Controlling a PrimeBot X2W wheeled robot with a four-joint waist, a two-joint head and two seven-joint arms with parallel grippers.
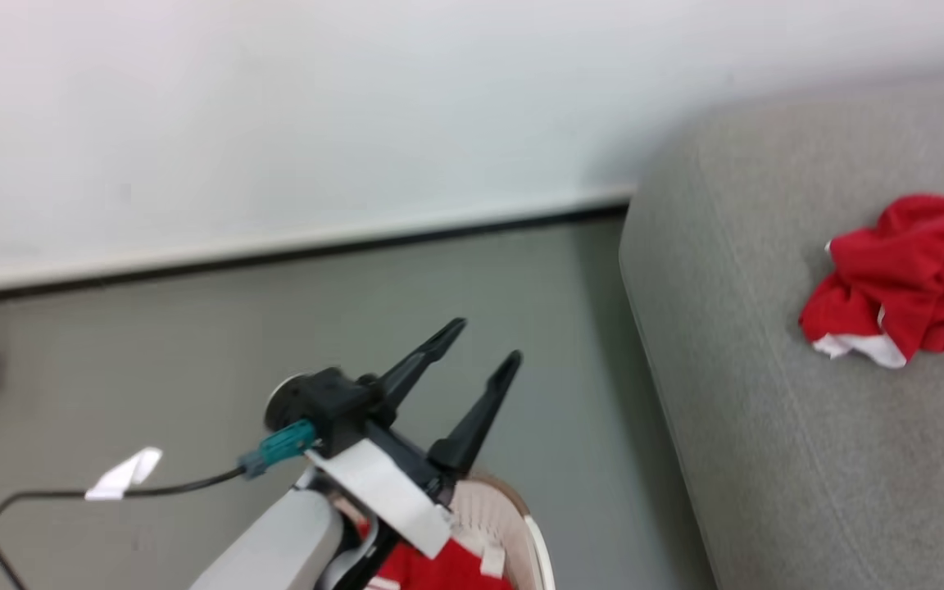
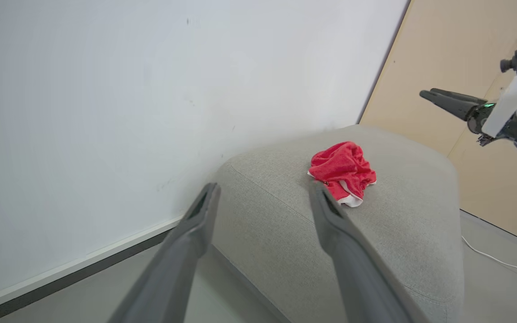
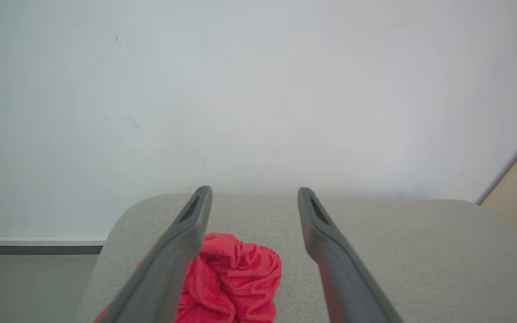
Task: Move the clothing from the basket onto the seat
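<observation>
A crumpled piece of red clothing (image 1: 906, 274) with white trim lies on the light grey seat (image 1: 783, 459). More red clothing (image 1: 439, 574) sits in the cream basket (image 1: 492, 512) at the bottom edge of the head view. Just above the basket my left gripper (image 1: 487, 340) stands open and empty. From the left wrist, the left gripper (image 2: 264, 188) points toward the seat (image 2: 397, 233) and the clothing (image 2: 343, 170) on it. My right gripper (image 3: 254, 193) is open and empty, short of the clothing (image 3: 234, 282) on the seat (image 3: 397, 251). The right gripper (image 2: 427, 94) also shows at the upper right of the left wrist view.
A white wall (image 1: 357, 106) with a dark baseboard runs behind the seat, above grey floor (image 1: 193, 352). A black cable (image 1: 70, 496) with a white tag trails from my left wrist. A beige panel (image 2: 456, 54) stands beyond the seat, with a white cord (image 2: 501, 262) on the floor.
</observation>
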